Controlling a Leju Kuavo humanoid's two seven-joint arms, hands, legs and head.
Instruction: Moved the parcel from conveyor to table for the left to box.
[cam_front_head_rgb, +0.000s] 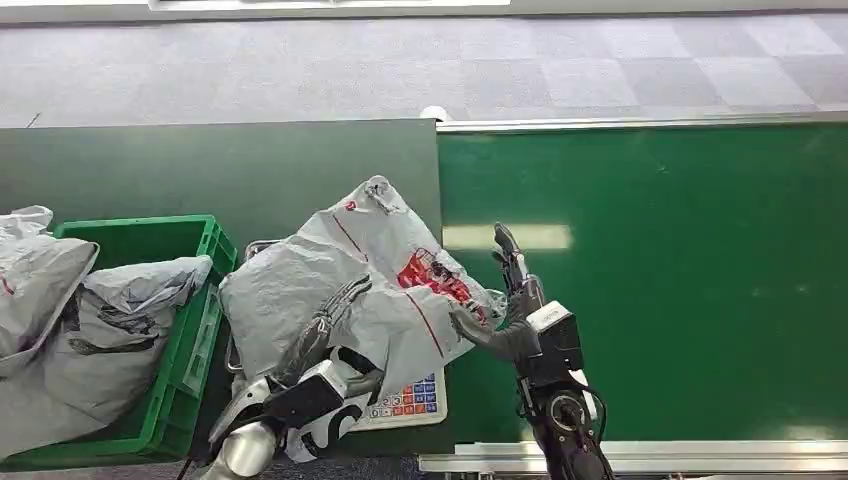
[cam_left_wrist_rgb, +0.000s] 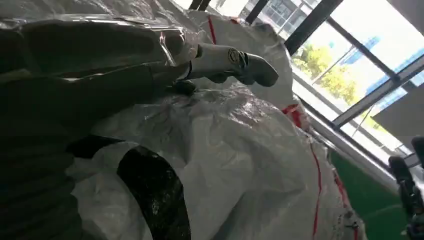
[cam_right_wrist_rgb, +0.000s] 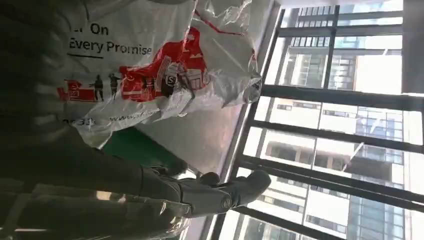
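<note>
The crinkled grey plastic parcel with red print (cam_front_head_rgb: 370, 285) lies on the scale on the dark tabletop (cam_front_head_rgb: 200, 170) under the left hand's (cam_front_head_rgb: 330, 325) flat spread fingers, the right hand (cam_front_head_rgb: 505, 300) open at its edge, so the slick film could slide off when lifted toward the green plastic crate (cam_front_head_rgb: 190, 330).

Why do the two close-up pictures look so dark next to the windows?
Right wrist view: bright windows blow out, leaving the hand shadowed. Left wrist view: same backlight, the parcel glints. Head view: even light, one glare patch on the belt.
</note>
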